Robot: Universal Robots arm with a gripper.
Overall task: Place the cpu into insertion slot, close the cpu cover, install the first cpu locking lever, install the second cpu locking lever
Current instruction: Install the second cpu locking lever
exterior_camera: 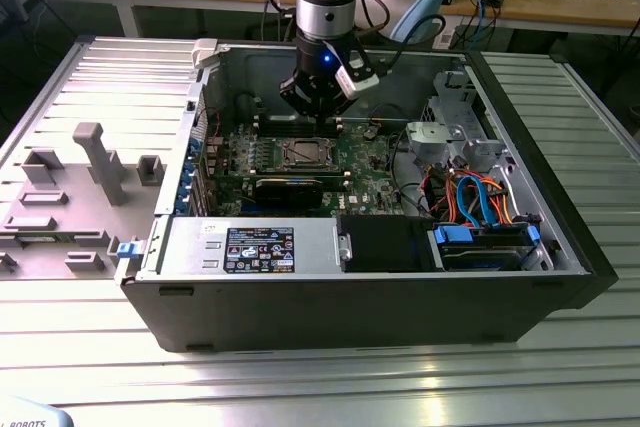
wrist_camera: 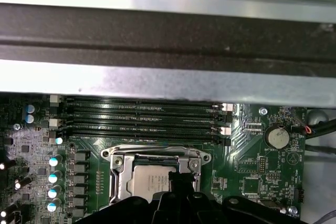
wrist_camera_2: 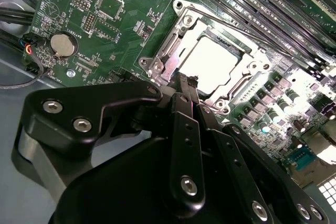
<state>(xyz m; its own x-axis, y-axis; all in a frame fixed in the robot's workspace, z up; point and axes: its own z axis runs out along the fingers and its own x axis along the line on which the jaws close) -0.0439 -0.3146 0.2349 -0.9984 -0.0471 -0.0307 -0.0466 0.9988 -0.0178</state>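
Note:
The cpu [wrist_camera_2: 210, 59] lies flat in the insertion slot [exterior_camera: 304, 154] on the green motherboard, its pale metal top showing. The cpu cover [wrist_camera_2: 173, 45], a silvery frame with a square window, is down around the chip, also visible in the first wrist view [wrist_camera: 118, 174]. A thin wire locking lever [wrist_camera_2: 231, 24] runs along one side of the socket. My black gripper [wrist_camera_2: 184, 81] is shut, its fingertips pressed together at the socket's edge, right beside the cover. In the exterior view the gripper [exterior_camera: 322, 129] hangs just above the socket's far side.
Long black RAM slots [wrist_camera: 142, 116] lie beside the socket, with the case wall [wrist_camera: 157, 35] behind them. A coin battery [wrist_camera_2: 62, 44] sits on the board. A black card [exterior_camera: 290, 190], a power supply [exterior_camera: 250, 247] and cabled drive bays [exterior_camera: 480, 202] surround the board.

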